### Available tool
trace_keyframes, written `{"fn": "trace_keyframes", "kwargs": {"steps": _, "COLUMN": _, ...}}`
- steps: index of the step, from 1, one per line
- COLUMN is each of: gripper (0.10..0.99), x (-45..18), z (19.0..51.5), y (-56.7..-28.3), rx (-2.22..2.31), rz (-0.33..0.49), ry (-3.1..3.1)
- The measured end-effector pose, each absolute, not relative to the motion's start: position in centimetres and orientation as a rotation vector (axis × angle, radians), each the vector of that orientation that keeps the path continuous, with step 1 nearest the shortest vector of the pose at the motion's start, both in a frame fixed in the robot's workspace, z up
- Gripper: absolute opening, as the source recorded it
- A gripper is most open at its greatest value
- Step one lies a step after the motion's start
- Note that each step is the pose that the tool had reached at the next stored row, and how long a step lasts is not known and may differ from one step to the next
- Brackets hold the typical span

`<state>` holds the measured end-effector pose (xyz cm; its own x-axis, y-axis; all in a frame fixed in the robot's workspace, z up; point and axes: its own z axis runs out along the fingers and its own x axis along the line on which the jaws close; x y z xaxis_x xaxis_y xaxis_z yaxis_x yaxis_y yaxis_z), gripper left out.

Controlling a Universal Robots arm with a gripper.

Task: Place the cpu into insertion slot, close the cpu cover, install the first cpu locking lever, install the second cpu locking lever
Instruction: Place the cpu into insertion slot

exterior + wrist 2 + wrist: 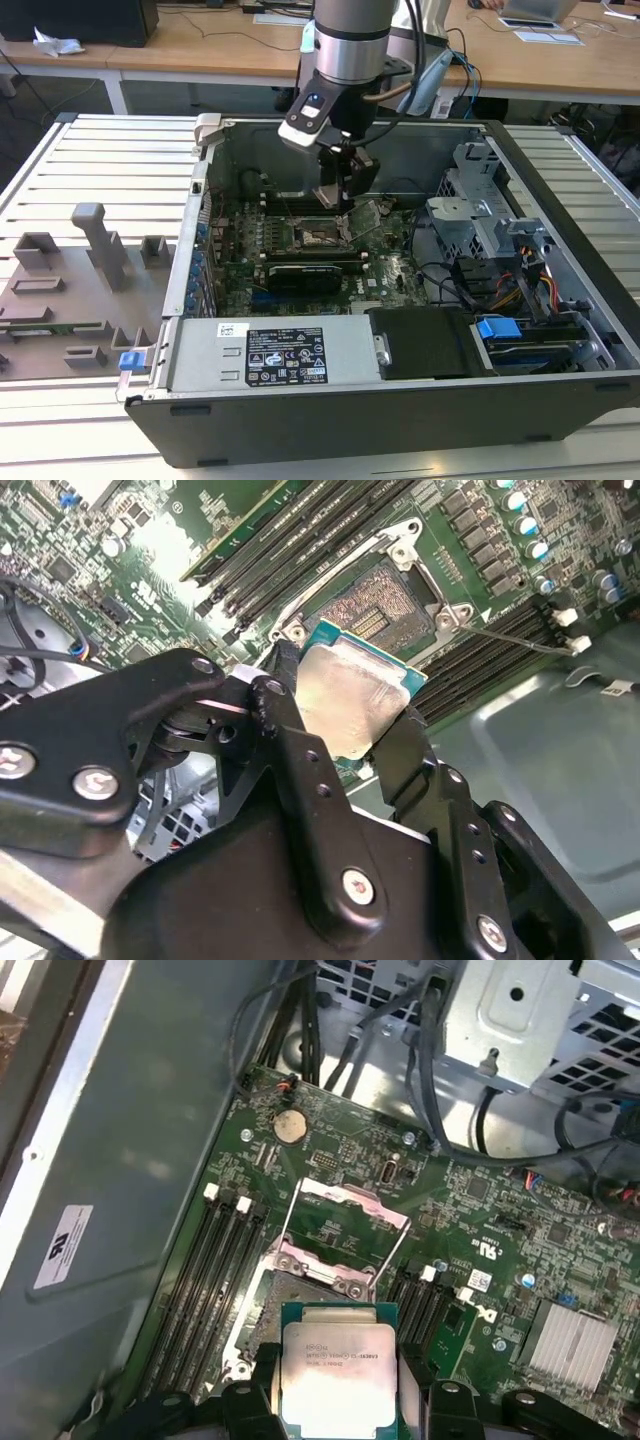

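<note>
1. An open computer case lies on its side on a slatted metal surface, with the motherboard facing up.
2. The robot arm reaches down into the case from the far side. Its black fingers hang just above the middle of the board.
3. The fingers are closed partway onto the cpu, one on each of two opposite edges. In both wrist views the chip's silver-grey top faces the camera, with a green border around it.
4. The slot is a square dark socket with a shiny rim. It sits on the board directly beyond the chip, bare and uncovered. In the second wrist view the chip overlaps one edge of the slot and appears held clear of it.
5. The cover, a thin silver frame with a large window, is swung up off the slot and stands tilted on its hinge edge.
6. A thin wire lever stretches out from one corner of the slot across the memory slots, unlatched.
7. More long black memory slots run along the other side of the slot. A round coin battery sits on the board past the cover.
8. In the exterior view a labelled power supply fills the near edge of the case. A metal drive cage with cables stands at the exterior view's right.
9. A grey tray of fixtures rests on the surface at the exterior view's left, well apart from the arm.
</note>
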<state>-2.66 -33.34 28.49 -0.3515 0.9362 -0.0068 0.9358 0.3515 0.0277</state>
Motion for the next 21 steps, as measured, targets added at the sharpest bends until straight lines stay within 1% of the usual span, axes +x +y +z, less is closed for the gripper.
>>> {"fn": "trace_keyframes", "kwargs": {"steps": 21, "gripper": 0.545, "x": -2.6, "z": 28.45, "y": -33.34, "rx": 2.087, "rz": 0.011, "ry": 2.309}}
